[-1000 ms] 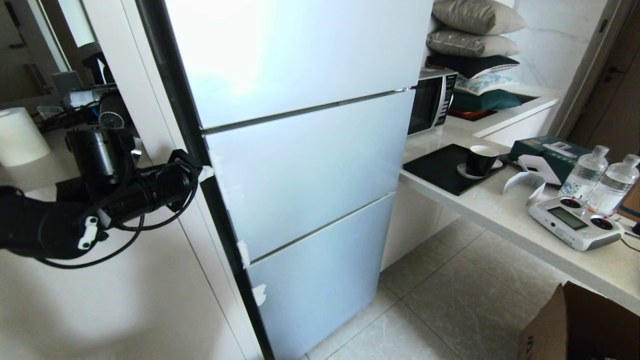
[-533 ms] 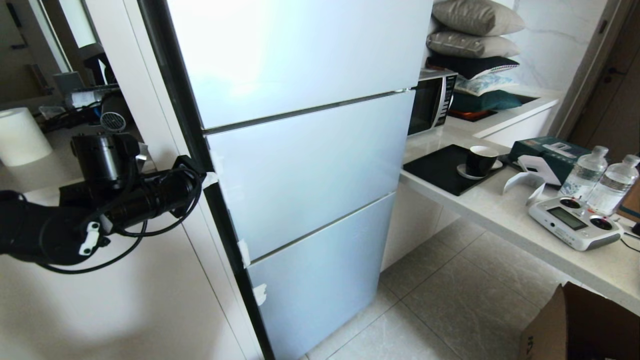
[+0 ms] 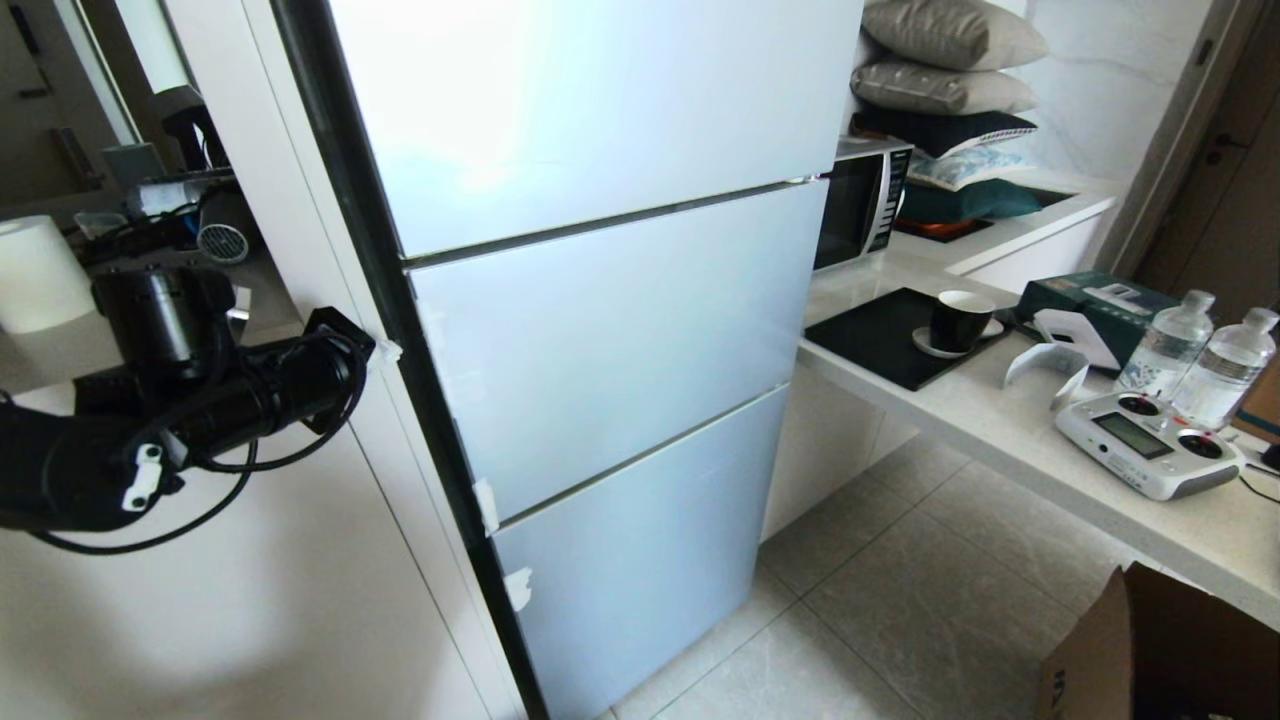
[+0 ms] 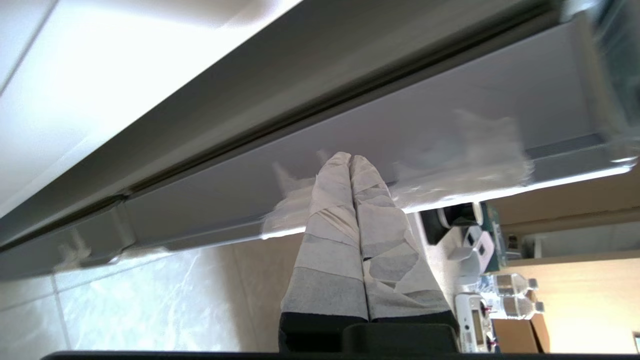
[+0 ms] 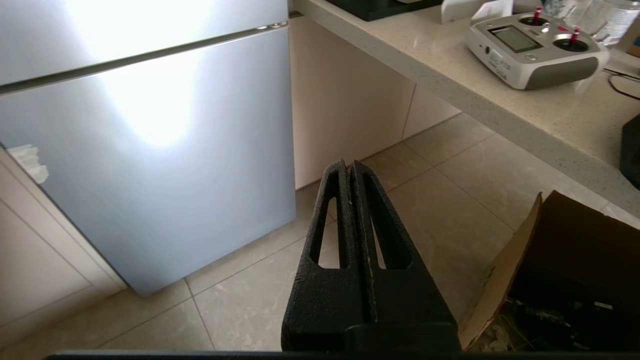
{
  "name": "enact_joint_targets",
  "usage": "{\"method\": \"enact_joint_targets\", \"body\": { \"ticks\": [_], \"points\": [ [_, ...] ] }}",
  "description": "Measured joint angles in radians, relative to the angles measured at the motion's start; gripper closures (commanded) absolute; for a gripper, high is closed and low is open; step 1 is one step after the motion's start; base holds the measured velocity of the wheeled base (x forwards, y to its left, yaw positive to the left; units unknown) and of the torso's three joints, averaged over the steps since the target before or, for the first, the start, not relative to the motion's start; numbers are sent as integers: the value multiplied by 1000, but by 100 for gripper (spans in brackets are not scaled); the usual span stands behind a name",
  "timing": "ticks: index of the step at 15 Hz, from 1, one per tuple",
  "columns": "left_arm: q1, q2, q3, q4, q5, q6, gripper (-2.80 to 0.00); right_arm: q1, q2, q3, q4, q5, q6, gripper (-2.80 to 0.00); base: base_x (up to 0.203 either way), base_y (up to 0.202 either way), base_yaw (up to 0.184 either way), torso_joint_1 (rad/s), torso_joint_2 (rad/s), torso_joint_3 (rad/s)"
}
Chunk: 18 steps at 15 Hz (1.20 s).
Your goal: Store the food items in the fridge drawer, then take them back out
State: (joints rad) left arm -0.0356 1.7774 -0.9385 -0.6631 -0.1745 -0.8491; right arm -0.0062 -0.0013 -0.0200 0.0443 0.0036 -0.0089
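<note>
Fridge fully closed; fridge drawer and food items not visible, presumably behind the door panels.

Left gripper point(image 4: 350, 162): taped fingers point(image 4: 330, 235) clenched together, holding nothing, tips at the side edge of the middle door panel point(image 3: 620, 340), beside a tape scrap point(image 4: 470, 155).

Right gripper point(image 5: 350, 167): fingers clenched, empty, hanging low over the floor tiles point(image 5: 440, 200), well apart from the fridge.

Step in hand, judged: opening the door. Advice: wedge the closed tips into the seam just ahead of them, then lever outward along the hinge arc; keep wrist level to avoid slipping off the glossy face.
</note>
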Motion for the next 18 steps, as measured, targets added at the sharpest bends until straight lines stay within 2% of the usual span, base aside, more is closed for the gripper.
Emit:
{"method": "enact_joint_targets", "body": {
  "ticks": [4, 8, 11, 18],
  "points": [
    [-2, 26, -38, -59, 0, -12, 0, 0, 0, 0, 0, 0, 0, 0, 0, 0, 0, 0, 0, 0],
    [-14, 64, -78, -65, 1, -22, 0, 0, 0, 0, 0, 0, 0, 0, 0, 0, 0, 0, 0, 0],
    [-33, 65, -76, -65, -4, -65, 0, 0, 0, 0, 0, 0, 0, 0, 0, 0, 0, 0, 0, 0],
    [-83, 56, -44, -69, 1, -72, 0, 0, 0, 0, 0, 0, 0, 0, 0, 0, 0, 0, 0, 0]
  ]
}}
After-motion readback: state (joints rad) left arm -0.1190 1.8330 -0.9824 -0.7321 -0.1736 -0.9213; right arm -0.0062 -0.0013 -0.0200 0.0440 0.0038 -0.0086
